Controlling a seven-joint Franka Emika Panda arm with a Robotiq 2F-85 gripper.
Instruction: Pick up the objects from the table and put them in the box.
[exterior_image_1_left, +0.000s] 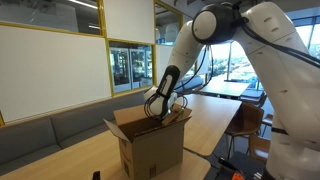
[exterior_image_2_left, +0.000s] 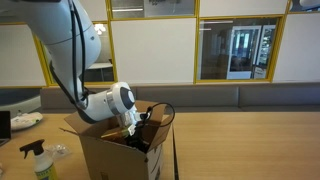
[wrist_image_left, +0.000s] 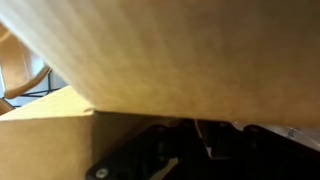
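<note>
The brown cardboard box (exterior_image_1_left: 150, 148) stands on the pale wood table (exterior_image_1_left: 205, 118) with its flaps open; it also shows in an exterior view (exterior_image_2_left: 110, 155). My gripper (exterior_image_1_left: 160, 108) reaches down into the box's open top, and in an exterior view (exterior_image_2_left: 135, 128) its fingers are hidden below the rim. The wrist view shows the box's cardboard inner wall (wrist_image_left: 180, 60) very close, with dark gripper parts (wrist_image_left: 190, 150) in shadow at the bottom. The fingers are part open; I cannot tell whether they hold anything.
A spray bottle (exterior_image_2_left: 38, 160) and a white object (exterior_image_2_left: 25, 121) lie on the table beside the box. Chairs (exterior_image_1_left: 248, 120) stand along the table's near side. A black item with red marks (exterior_image_1_left: 232, 168) sits at the table's near edge.
</note>
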